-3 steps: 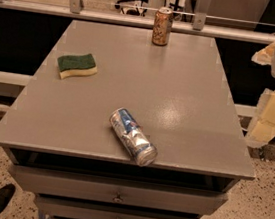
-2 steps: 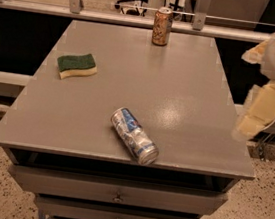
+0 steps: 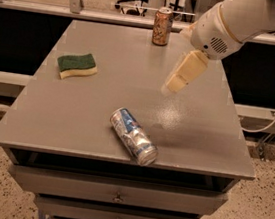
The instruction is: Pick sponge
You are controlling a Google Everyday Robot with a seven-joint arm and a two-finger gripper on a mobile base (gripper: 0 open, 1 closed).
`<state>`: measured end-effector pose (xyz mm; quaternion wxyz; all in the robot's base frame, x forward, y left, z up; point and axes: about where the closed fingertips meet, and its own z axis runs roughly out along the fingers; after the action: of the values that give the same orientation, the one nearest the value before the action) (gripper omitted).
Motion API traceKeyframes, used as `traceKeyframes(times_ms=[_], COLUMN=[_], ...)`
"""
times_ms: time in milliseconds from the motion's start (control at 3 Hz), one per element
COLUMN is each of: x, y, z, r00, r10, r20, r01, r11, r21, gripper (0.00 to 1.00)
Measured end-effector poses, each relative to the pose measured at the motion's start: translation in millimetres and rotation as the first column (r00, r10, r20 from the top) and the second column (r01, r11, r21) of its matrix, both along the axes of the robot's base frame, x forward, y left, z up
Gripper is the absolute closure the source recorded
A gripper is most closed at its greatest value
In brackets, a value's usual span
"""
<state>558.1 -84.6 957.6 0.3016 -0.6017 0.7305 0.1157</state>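
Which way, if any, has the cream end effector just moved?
Yes. The cream end effector moved left, from beyond the grey table's right edge to over its top, nearer the upright brown can.

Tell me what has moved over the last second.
The gripper has swung left from beyond the right edge of the table to hang over its right half, well away from the sponge. Nothing was taken hold of. The sponge, the lying can and the upright can stayed put.
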Motion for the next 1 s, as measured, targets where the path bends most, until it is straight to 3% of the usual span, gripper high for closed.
traceKeyframes(times_ms=[333,667,1000], x=[3,26,56], y=[7,47,93], z=[-1,-15,-17], r00=[0.9999,0.9969,0.9928], r10=[0.014,0.078,0.119], r20=[0.001,0.002,0.016], r01=[-0.014,-0.078,-0.119], r11=[1.000,0.989,0.965], r21=[0.018,0.127,0.233], gripper=[0.00,0.00,0.00])
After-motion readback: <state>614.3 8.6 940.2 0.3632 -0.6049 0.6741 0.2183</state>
